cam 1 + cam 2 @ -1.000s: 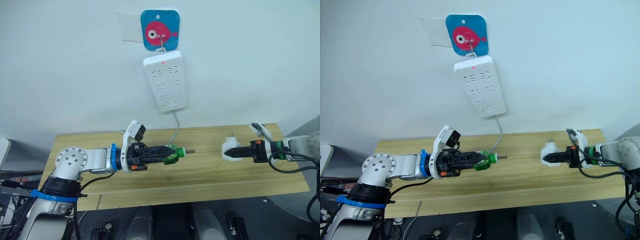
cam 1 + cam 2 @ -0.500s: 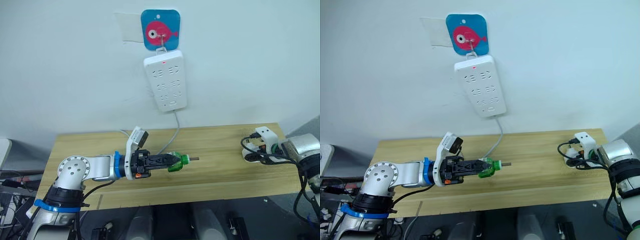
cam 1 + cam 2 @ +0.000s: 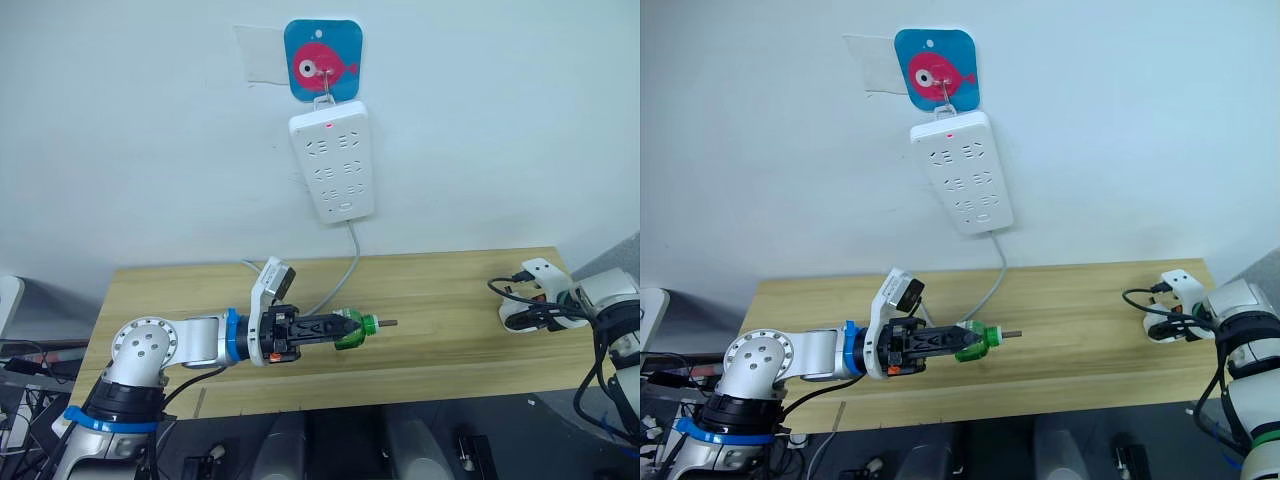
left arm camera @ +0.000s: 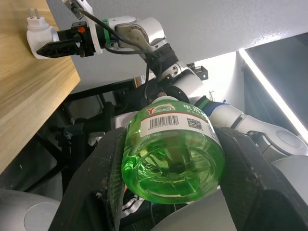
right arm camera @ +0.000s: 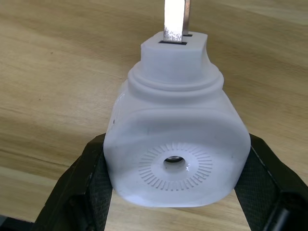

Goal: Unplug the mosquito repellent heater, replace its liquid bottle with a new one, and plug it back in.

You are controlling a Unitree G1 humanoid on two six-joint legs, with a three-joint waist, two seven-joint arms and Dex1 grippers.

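Observation:
My left gripper is shut on a green liquid bottle, held level over the middle of the wooden table, its thin wick pointing right. In the left wrist view the bottle's base sits between the black fingers. The white mosquito repellent heater is clamped between my right gripper's fingers, vent hole facing the camera, metal prongs pointing away. That gripper holds the heater low over the table's far right end.
A long white power strip hangs on the wall from a blue hook plate with a pink fish, its red light on. Its grey cable drops to the table behind the bottle. The table's right edge lies just past the heater.
My right gripper has carried the heater from the table's mid-right out to its far right end. The left gripper with the bottle has shifted slightly to the right.

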